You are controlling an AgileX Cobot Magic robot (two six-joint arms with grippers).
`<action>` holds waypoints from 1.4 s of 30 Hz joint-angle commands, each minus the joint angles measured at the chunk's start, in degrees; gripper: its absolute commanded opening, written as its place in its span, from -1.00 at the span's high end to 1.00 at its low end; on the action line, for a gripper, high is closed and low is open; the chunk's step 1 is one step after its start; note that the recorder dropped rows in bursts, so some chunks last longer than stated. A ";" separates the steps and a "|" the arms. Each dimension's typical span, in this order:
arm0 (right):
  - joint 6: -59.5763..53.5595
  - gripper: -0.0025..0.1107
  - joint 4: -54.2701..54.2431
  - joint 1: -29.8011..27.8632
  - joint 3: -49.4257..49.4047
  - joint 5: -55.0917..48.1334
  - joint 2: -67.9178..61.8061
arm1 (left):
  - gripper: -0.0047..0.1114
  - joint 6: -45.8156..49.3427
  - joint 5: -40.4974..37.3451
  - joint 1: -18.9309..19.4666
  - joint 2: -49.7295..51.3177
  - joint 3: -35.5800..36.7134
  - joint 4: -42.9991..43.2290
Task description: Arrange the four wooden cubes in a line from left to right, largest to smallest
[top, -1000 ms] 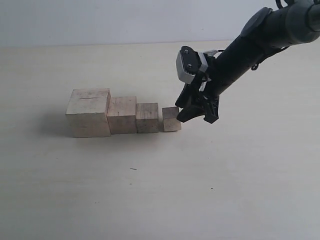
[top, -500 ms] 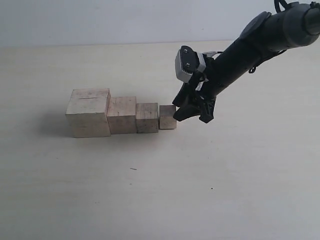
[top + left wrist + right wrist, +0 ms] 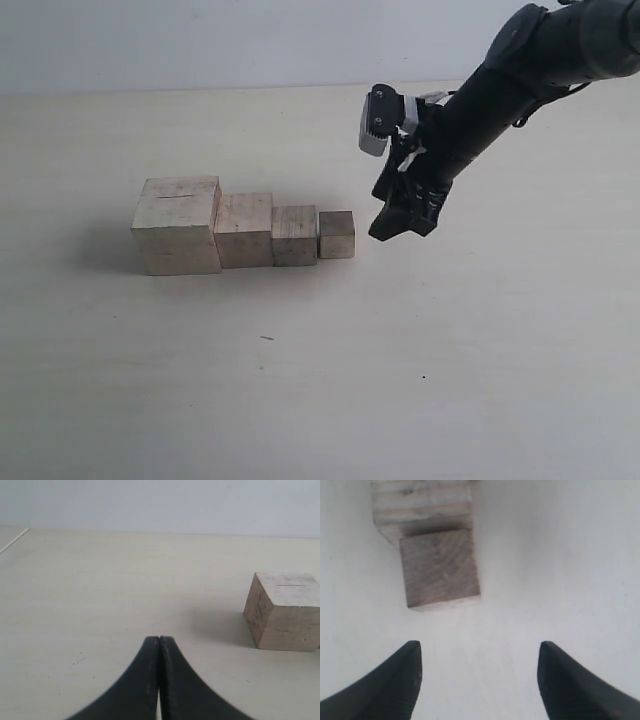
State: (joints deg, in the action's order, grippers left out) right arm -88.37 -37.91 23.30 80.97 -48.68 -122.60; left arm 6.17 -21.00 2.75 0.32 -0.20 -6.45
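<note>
Four pale wooden cubes stand in a row on the table, touching side by side. The largest cube [image 3: 178, 225], with a thin slit on top, is at the left, then the second cube [image 3: 245, 229], the third cube [image 3: 295, 235] and the smallest cube [image 3: 336, 235]. My right gripper [image 3: 400, 225] hangs open just right of the smallest cube [image 3: 441, 569], apart from it, nothing between its fingers. My left gripper [image 3: 159, 640] is shut and empty, with the largest cube [image 3: 284, 611] some way off; that arm does not show in the exterior view.
The table [image 3: 300, 380] is a plain pale surface with a few small specks. A light wall [image 3: 200, 40] runs along its far edge. The right arm [image 3: 500, 85] slants in from the upper right.
My right gripper pushed the smallest cube left against the third cube, then drew back to the right and slightly up, leaving a gap. The three larger cubes stayed put.
</note>
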 commanded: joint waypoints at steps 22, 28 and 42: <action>3.35 -0.17 -4.57 1.97 -0.06 7.67 -3.35 | 0.92 -0.48 0.70 -0.08 -0.32 0.20 0.05; 3.56 -0.17 -5.58 1.97 -0.06 7.94 -3.42 | 0.92 -0.48 0.70 -0.08 -0.32 0.20 0.05; 43.77 -0.12 18.71 1.97 -0.06 8.07 3.50 | 0.92 -0.48 0.70 -0.08 -0.32 0.20 0.05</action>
State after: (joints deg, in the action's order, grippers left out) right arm -59.60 -25.75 25.26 80.97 -40.71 -121.55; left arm 6.17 -21.00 2.75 0.32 -0.20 -6.45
